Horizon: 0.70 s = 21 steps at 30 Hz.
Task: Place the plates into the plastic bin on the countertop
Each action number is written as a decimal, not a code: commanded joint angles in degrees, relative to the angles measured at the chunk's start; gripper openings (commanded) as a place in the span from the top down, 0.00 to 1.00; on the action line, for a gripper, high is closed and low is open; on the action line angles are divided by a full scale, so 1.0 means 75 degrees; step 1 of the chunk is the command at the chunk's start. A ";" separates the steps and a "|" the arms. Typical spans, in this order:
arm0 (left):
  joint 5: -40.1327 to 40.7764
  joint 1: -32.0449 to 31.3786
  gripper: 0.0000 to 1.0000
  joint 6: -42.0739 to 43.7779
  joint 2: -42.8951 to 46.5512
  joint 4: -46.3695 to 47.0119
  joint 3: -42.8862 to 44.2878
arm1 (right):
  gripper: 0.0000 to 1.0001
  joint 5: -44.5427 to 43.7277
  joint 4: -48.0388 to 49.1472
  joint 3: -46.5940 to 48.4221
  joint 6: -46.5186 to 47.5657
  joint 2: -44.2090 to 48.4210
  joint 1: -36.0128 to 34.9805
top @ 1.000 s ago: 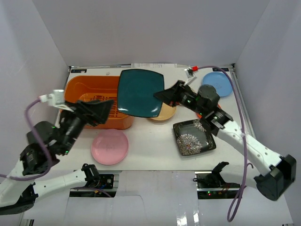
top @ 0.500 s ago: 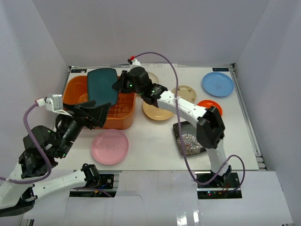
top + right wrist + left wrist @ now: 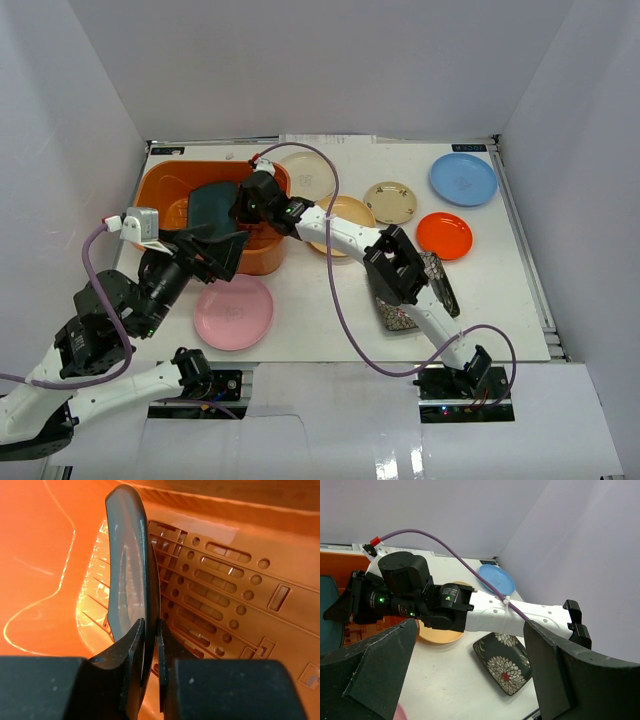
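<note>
The orange plastic bin (image 3: 165, 190) stands at the back left of the countertop (image 3: 320, 300). My right gripper (image 3: 238, 206) reaches into it, shut on the rim of the square teal plate (image 3: 212, 207), which stands on edge inside the bin. The right wrist view shows the plate's edge (image 3: 127, 555) pinched in the right gripper (image 3: 150, 630) above the bin's slotted bottom (image 3: 225, 595). My left gripper (image 3: 232, 256) is open and empty, held above the bin's near right corner. Through the open left gripper (image 3: 470, 680) I see the black floral plate (image 3: 512, 662).
A pink plate (image 3: 233, 312) lies in front of the bin. Right of the bin lie a tan plate (image 3: 350, 218), a cream one (image 3: 308, 172), a small tan one (image 3: 390, 202), an orange one (image 3: 444, 235) and a blue one (image 3: 463, 178). The black floral plate (image 3: 443, 292) is partly under my right arm.
My right arm has swung the teal plate left from over the table's middle and lowered it into the bin. My left arm has moved slightly down.
</note>
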State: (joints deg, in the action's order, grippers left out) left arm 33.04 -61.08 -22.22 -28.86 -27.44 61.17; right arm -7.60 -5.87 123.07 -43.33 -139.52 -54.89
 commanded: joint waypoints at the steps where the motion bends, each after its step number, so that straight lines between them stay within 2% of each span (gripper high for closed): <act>1: -0.0045 -0.0024 0.02 0.0103 -0.0042 0.0014 -0.0070 | 0.89 -0.0463 0.1030 0.0139 -0.0059 0.0615 -0.0087; 2: -0.0057 -0.0024 0.02 0.0103 -0.0066 0.0026 -0.0081 | 0.85 -0.0510 0.0936 0.0138 -0.0035 0.0615 -0.0099; 3: -0.0080 -0.0024 0.02 0.0103 -0.0089 0.0026 -0.0081 | 0.72 -0.0557 0.0877 0.0127 0.0023 0.0603 -0.0122; 5: -0.0127 -0.0024 0.02 0.0080 -0.0136 0.0026 -0.0081 | 0.54 -0.0662 0.0794 0.0091 0.0093 0.0603 -0.0157; 6: -0.0151 -0.0024 0.02 0.0022 -0.0148 0.0026 -0.0093 | 0.41 -0.0779 0.0794 0.0080 0.0210 0.0615 -0.0181; 9: -0.0186 -0.0024 0.02 -0.0119 -0.0171 0.0014 -0.0093 | 0.30 -0.0932 0.0513 0.0068 0.0375 0.0650 -0.0228; 10: -0.0209 -0.0024 0.02 -0.0131 -0.0171 0.0014 -0.0093 | 0.23 -0.0979 0.0478 0.0068 0.0422 0.0662 -0.0239; 11: -0.0198 -0.0024 0.02 -0.0131 -0.0160 0.0014 -0.0081 | 0.21 -0.1014 0.0489 -0.0002 0.0445 0.0708 -0.0239; 14: -0.0047 -0.0024 0.02 -0.0050 -0.0229 0.0014 -0.0011 | 0.08 -0.1213 0.0676 -0.0341 0.0644 0.1059 -0.0263; 15: 0.0047 -0.0024 0.02 0.0032 -0.0265 0.0003 0.0047 | 0.01 -0.1365 0.0654 -0.0354 0.0726 0.1130 -0.0274; 18: 0.0608 -0.0024 0.02 0.0512 -0.0405 0.0003 0.0363 | 0.10 -0.1495 0.0689 -0.0389 0.1194 0.1503 -0.0298; 21: 0.0938 -0.0024 0.02 0.0794 -0.0534 -0.0009 0.0726 | 0.10 -0.1414 0.1075 -0.0564 0.1628 0.2053 -0.0286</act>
State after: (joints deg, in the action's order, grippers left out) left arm 36.14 -61.08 -19.53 -31.86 -27.79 63.22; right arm -16.14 -3.49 119.07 -35.73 -131.94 -56.75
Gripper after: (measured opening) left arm 0.979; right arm 0.904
